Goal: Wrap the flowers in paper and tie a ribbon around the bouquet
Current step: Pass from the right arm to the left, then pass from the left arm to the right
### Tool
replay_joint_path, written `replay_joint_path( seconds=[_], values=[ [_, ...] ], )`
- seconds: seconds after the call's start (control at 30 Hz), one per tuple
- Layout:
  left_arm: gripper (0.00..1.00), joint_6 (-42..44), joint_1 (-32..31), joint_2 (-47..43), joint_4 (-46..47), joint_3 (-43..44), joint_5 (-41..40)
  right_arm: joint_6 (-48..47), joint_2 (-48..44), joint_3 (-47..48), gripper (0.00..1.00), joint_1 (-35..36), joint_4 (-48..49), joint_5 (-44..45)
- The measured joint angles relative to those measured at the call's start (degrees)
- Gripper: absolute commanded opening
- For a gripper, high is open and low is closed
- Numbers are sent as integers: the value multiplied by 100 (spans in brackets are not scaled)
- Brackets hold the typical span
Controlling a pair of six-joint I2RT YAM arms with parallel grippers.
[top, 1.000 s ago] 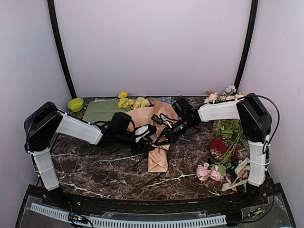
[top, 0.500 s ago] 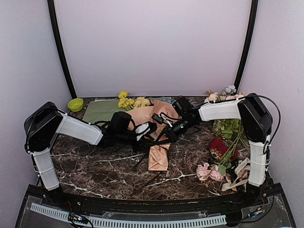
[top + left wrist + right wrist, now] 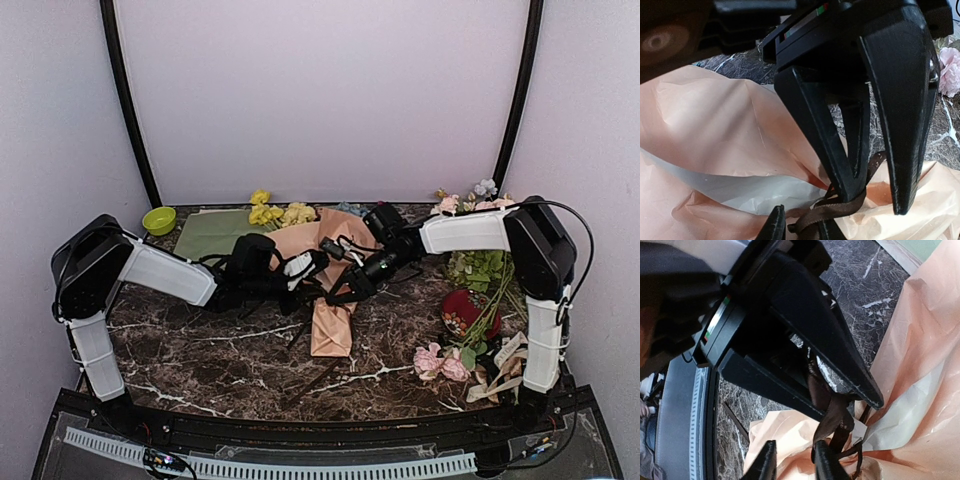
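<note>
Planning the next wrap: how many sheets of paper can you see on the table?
2: the peach-pink paper wrapped round the flowers at centre, and a green sheet flat at the back left. More could lie hidden beneath.

Both my grippers over the bouquet's middle

The bouquet [image 3: 333,335] lies mid-table [image 3: 200,350], flower heads [image 3: 275,214] at the back, narrow end toward my bases. My left gripper [image 3: 800,227] comes in from the left and my right gripper [image 3: 792,462] from the right, tips close together at the ribbon [image 3: 830,210]. A spare sheet [image 3: 210,232] and bowl [image 3: 158,220] lie back-left, a loose bunch [image 3: 440,360] front-right.
</note>
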Motion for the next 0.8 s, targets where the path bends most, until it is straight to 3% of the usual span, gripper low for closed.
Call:
replay_joint_path(
  seconds=[0.53, 0.8],
  values=[
    [21, -4, 0, 15, 109, -142, -13, 426, -164, 59, 40, -293, 168, -2],
    [21, -4, 0, 15, 120, -162, -13, 706, -76, 304, 16, -326, 400, 63]
  ],
)
